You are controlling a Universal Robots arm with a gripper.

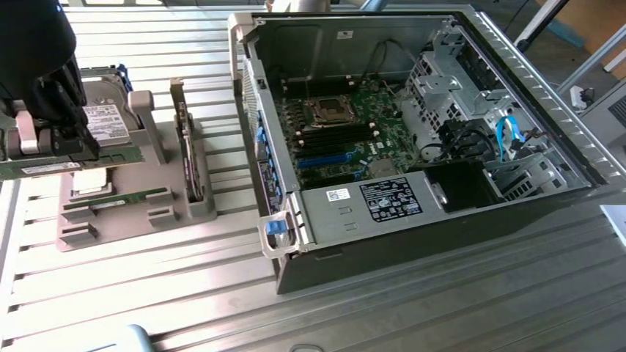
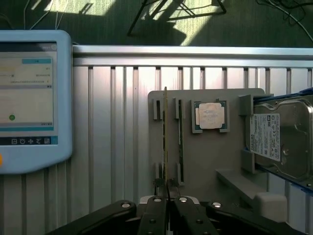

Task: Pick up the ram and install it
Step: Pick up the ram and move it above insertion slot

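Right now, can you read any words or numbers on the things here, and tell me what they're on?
None can be read; every text is too small or blurred.
Label on the hard drive: blurred.
Writing on the tablet screen: blurred.
Markings on the processor chip: too faint.
Label on the power supply: too small.
White sticker on the ram held in the claw: too small.
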